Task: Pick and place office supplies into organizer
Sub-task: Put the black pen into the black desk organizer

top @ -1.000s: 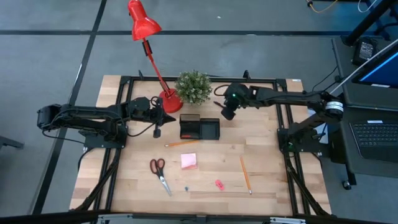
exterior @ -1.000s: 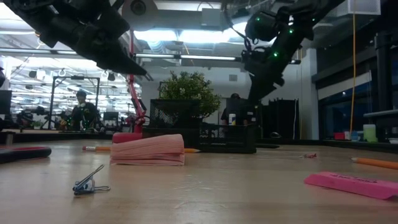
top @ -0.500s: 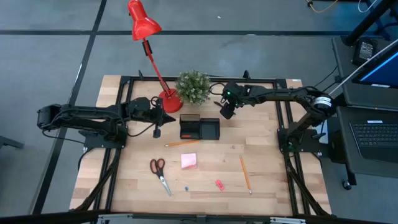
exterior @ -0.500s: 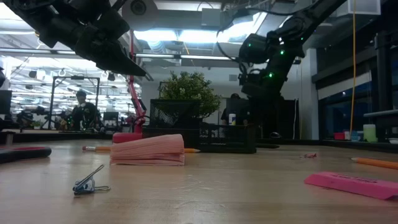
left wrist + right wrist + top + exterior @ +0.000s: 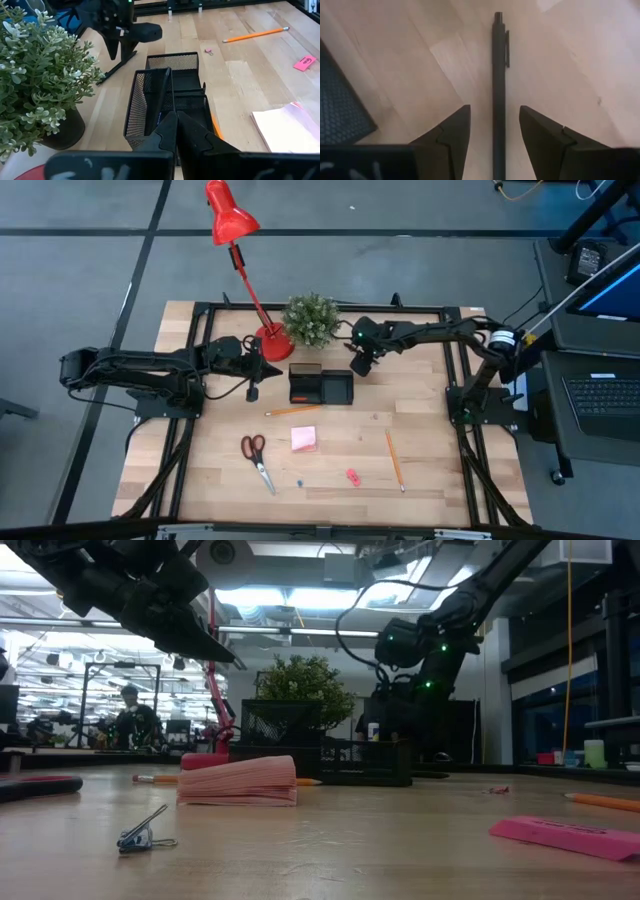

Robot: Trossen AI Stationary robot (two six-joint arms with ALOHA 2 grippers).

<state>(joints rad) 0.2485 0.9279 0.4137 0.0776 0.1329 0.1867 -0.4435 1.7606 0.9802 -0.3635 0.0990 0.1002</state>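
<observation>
The black mesh organizer (image 5: 320, 387) stands mid-table, far side; a dark pen (image 5: 162, 95) leans in its tall compartment. A black pen (image 5: 498, 75) lies flat on the wood just right of the organizer's far corner. My right gripper (image 5: 495, 120) is open and points steeply down over it, one finger on each side of the shaft, and I see no touch. It also shows in the high view (image 5: 358, 367). My left gripper (image 5: 176, 120) is shut and empty, and hovers left of the organizer (image 5: 266, 370).
A red lamp (image 5: 245, 260) and a potted plant (image 5: 311, 320) stand behind the organizer. Toward the near edge lie red scissors (image 5: 256, 455), a pink sticky pad (image 5: 304, 439), two orange pencils (image 5: 292, 410) (image 5: 395, 460), a pink eraser (image 5: 352, 476) and a small clip (image 5: 143, 832).
My right gripper has sunk toward the table beside the organizer. It has shifted a little toward the left edge and tipped more steeply downward. My left arm has kept still.
</observation>
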